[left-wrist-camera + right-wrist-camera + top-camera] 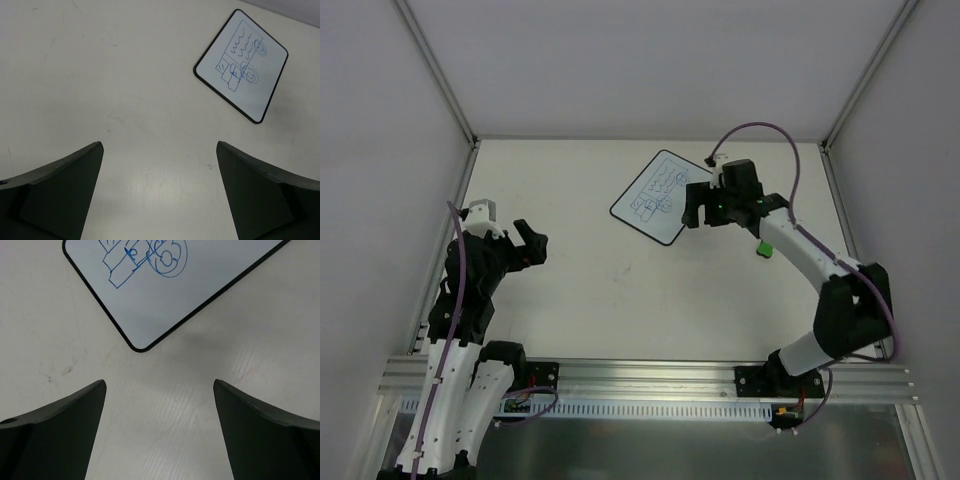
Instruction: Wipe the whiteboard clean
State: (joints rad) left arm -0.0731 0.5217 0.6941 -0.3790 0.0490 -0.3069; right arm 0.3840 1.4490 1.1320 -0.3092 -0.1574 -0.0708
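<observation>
The whiteboard (655,195) lies tilted on the table at the back centre, white with a black border and blue doodles. It also shows in the left wrist view (241,65) and the right wrist view (200,275). My right gripper (695,210) is open and empty, hovering by the board's right edge; in its own view (159,385) the board's near corner lies just ahead of the fingers. My left gripper (534,243) is open and empty over bare table, well left of the board (160,146). A small green eraser block (761,247) lies beside the right forearm, partly hidden by it.
Grey walls with metal frame posts (440,70) enclose the table on the left, back and right. A purple cable (760,128) loops above the right wrist. An aluminium rail (650,375) runs along the near edge.
</observation>
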